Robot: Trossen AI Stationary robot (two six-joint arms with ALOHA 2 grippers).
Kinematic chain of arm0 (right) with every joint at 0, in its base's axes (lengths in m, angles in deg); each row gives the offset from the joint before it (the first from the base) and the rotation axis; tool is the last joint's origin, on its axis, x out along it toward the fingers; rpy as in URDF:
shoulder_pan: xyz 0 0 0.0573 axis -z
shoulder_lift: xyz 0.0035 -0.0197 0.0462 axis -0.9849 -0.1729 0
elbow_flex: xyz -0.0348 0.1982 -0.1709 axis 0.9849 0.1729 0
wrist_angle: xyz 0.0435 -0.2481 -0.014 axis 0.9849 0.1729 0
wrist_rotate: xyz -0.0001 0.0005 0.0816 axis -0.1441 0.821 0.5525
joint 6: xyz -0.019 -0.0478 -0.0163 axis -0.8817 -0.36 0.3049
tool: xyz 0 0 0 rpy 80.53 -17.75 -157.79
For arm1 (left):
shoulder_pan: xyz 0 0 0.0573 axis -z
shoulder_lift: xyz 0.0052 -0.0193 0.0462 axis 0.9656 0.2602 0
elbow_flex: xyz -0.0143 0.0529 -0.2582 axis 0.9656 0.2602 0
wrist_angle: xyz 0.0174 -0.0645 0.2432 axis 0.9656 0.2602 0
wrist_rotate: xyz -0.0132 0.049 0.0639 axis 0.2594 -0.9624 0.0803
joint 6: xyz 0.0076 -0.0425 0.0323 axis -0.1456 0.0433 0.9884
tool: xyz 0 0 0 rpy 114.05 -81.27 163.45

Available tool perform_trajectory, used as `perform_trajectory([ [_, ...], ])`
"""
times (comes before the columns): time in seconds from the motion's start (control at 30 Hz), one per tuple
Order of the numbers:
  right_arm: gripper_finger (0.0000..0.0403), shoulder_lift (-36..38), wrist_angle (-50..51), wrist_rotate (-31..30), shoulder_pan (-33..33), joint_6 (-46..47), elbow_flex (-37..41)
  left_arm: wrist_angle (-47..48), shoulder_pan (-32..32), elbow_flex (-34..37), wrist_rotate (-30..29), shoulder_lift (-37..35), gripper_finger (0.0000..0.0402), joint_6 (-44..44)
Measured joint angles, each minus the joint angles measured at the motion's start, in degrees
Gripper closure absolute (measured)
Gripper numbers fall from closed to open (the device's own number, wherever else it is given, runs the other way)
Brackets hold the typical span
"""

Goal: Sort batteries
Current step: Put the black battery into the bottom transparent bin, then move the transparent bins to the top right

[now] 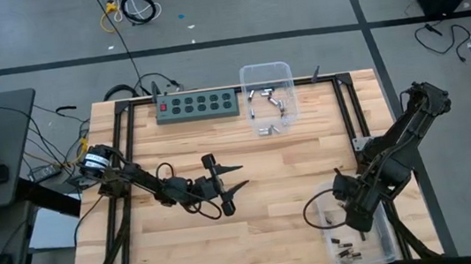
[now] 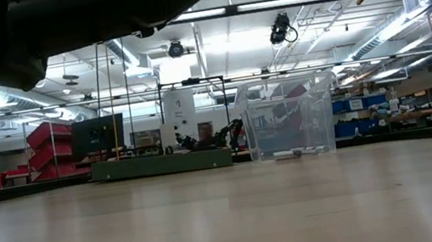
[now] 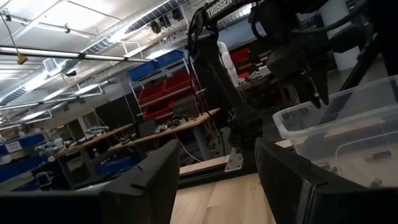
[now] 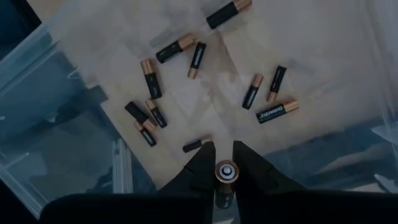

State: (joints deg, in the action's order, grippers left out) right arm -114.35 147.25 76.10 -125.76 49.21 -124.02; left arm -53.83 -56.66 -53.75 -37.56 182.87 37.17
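Worktop: green power strip at far edge, clear far bin beside it holding silvery batteries. Clear near bin at my right front corner, black-and-copper batteries scattered on its floor. Left gripper hovers mid-worktop, fingers apart, empty. Right gripper over near bin, fingers pinching one battery end-on, copper cap facing camera.

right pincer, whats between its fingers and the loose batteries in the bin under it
One black-and-copper battery sits end-on between the right pincer fingers. Past it, toward the loose batteries on the clear bin floor, the right wrist view shows nothing else.
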Motion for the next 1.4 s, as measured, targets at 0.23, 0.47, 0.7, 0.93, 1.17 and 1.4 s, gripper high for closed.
perform_trajectory([
  [0.23,0.0362,0.02,0.05,-1.73,0.02,-0.13,0.00,0.08,0.00,0.00,0.02,0.02,0.0193,-0.18],
  [0.47,0.0362,0.02,0.72,-2.46,0.07,0.38,0.00,0.23,0.00,0.00,0.02,0.02,0.0193,-0.20],
  [0.7,0.0346,0.02,0.80,-3.55,0.13,1.10,0.02,0.46,0.00,0.00,0.04,0.02,0.0193,-0.20],
  [0.93,0.0311,0.04,0.86,-3.56,0.20,1.28,0.00,1.13,0.00,0.00,0.07,0.02,0.0193,-1.06],
  [1.17,0.0309,0.27,4.44,5.89,-0.05,9.50,0.00,2.35,0.53,0.00,-0.47,0.07,0.0193,-1.06],
  [1.4,0.0318,1.36,6.31,8.16,-2.54,14.76,-2.11,1.74,1.36,0.00,-1.72,0.07,0.0193,0.57],
])
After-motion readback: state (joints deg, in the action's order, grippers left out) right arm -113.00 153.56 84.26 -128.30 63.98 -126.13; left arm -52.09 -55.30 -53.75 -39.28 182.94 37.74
